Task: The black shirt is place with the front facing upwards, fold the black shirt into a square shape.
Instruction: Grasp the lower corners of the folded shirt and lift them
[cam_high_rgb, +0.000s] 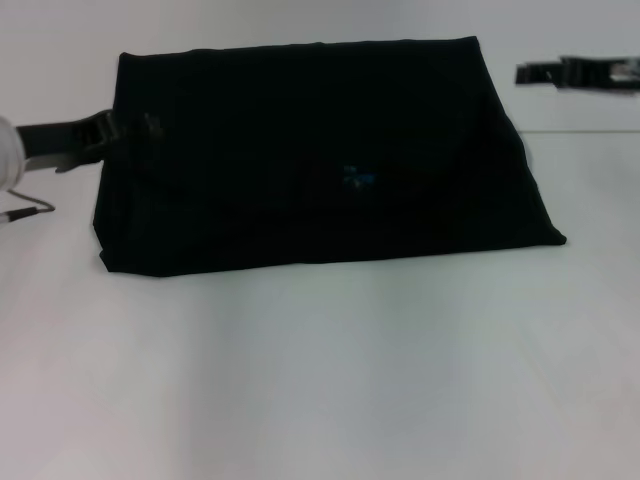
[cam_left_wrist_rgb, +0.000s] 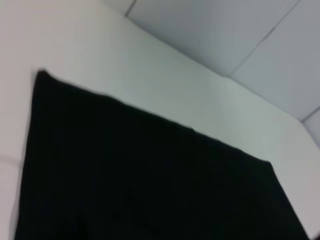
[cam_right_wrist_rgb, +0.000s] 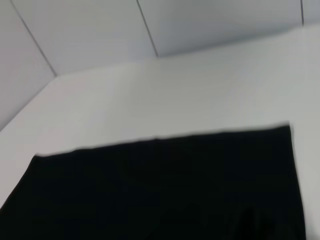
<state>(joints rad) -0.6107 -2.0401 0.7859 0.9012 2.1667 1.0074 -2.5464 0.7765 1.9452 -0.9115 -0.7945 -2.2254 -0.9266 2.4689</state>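
On the white counter (cam_high_rgb: 320, 380), in the head view, the black shirt (cam_high_rgb: 320, 160) is seen lying spread out flat in a wide, roughly rectangular shape, a small blue mark visible near its middle. The folding is judged to be still to be done. The left claw (cam_high_rgb: 125, 128) is held at the shirt's left edge, well above the cloth; whether anything is gripped cannot be told. The right claw (cam_high_rgb: 535, 72) is held apart from the shirt beyond its far right corner, nothing seen in it, its opening not discernible.

From the left wrist, the black shirt (cam_left_wrist_rgb: 150, 185) is shown as a flat, smooth dark slab with straight edges and one sharp corner.

From the right wrist, the black shirt (cam_right_wrist_rgb: 165, 190) is shown likewise, straight-edged and unwrinkled against the pale counter (cam_right_wrist_rgb: 150, 95).
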